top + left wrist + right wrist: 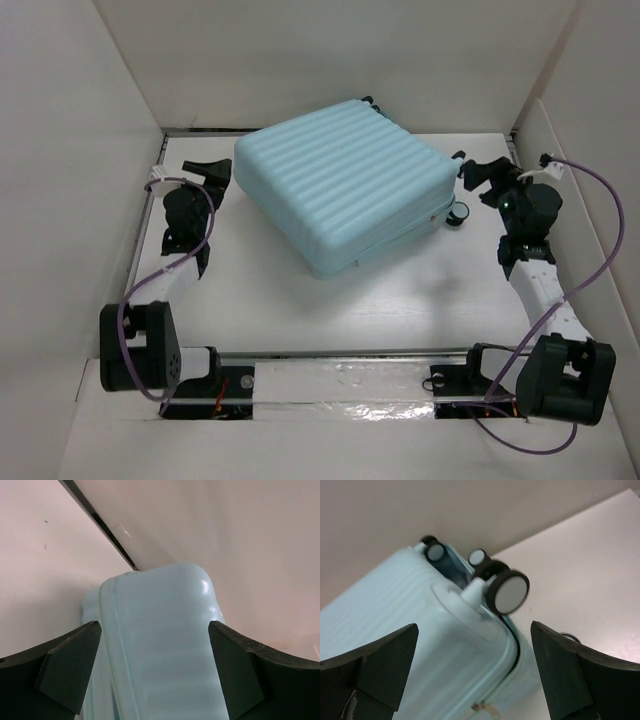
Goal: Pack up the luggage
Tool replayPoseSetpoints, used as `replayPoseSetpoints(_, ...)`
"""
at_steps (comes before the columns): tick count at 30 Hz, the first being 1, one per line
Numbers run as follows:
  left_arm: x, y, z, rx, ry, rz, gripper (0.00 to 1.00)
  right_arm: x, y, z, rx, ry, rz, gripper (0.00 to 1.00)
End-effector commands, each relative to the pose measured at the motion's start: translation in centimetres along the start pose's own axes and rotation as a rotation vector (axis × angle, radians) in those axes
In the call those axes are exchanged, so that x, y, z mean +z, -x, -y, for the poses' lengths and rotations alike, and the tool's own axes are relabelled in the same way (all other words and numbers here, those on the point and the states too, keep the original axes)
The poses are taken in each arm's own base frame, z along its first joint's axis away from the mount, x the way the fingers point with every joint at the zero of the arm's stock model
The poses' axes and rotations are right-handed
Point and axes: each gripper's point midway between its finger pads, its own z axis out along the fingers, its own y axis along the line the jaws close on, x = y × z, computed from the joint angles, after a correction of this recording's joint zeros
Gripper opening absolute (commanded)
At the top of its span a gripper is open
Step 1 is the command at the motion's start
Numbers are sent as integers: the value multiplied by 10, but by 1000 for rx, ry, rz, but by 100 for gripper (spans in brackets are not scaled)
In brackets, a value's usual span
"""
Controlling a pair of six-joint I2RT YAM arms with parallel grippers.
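Top external view: the luggage (340, 185) lies flat and closed on the white table (380, 310). It sits toward the back wall and is turned, so that one corner points to the near edge. Its shell is hard and pale aqua, with parallel ribs across the top and rounded corners. A black-and-white wheel (458, 213) sticks out at its right side. A wide stretch of table lies between the case and the arm bases, but behind the case the wall is near.

The left gripper (222, 173) is just beside the left corner of the case. In the left wrist view its dark fingers (70, 670) stand wide apart and are not clamped on anything. A smooth, glossy corner of the shell shows between them.

The right gripper (468, 176) is near the wheel side. In the right wrist view its fingers (560, 675) are also apart and hold nothing. Ahead of them are round wheels with pale hubs and a zipper pull (482, 707) on the seam.
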Motion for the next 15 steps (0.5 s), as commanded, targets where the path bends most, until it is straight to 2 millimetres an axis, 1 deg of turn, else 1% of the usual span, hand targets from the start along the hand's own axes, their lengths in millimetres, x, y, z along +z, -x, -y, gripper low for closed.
replayPoseSetpoints(1, 21, 4, 36, -39, -110, -85, 88, 16, 44, -19, 57, 102, 80, 100)
replayPoseSetpoints(2, 28, 2, 27, -81, -96, -92, 89, 22, 51, -6, 94, 98, 86, 100)
replayPoseSetpoints(3, 30, -2, 26, -103, -106, -107, 90, 25, 50, -18, 115, 203, 50, 100)
replayPoseSetpoints(4, 34, 1, 24, -115, -108, -97, 91, 39, 39, -9, 171, 232, -1, 100)
replayPoseSetpoints(5, 43, 0, 22, -120, -95, -103, 92, 43, 42, 1, 214, 238, 3, 100)
replayPoseSetpoints(6, 48, -1, 20, -115, -88, -112, 93, 46, 47, 0, 231, 280, 18, 100)
replayPoseSetpoints(7, 54, -3, 17, -107, -70, -120, 97, 56, 37, 12, 312, 268, -10, 100)
replayPoseSetpoints(8, 66, 1, 14, -103, -56, -120, 99, 61, 38, 17, 332, 272, -9, 100)
replayPoseSetpoints(9, 71, -2, 13, -98, -52, -135, 99, 65, 37, 18, 339, 296, -22, 100)
replayPoseSetpoints(10, 76, -2, 14, -95, -58, -139, 99, 69, 33, 18, 349, 317, -44, 100)
replayPoseSetpoints(11, 87, -4, 12, -91, -55, -152, 99, 80, 26, 23, 386, 330, -77, 100)
replayPoseSetpoints(12, 91, -5, 10, -85, -58, -173, 99, 83, 19, 19, 402, 357, -106, 100)
replayPoseSetpoints(13, 95, -6, 12, -86, -69, -178, 99, 84, 21, 7, 423, 417, -101, 100)
replayPoseSetpoints(14, 101, -10, 7, -88, -69, -187, 99, 84, 16, 4, 440, 454, -123, 100)
replayPoseSetpoints(15, 100, -15, 6, -98, -83, -207, 99, 89, 4, 5, 467, 472, -150, 100)
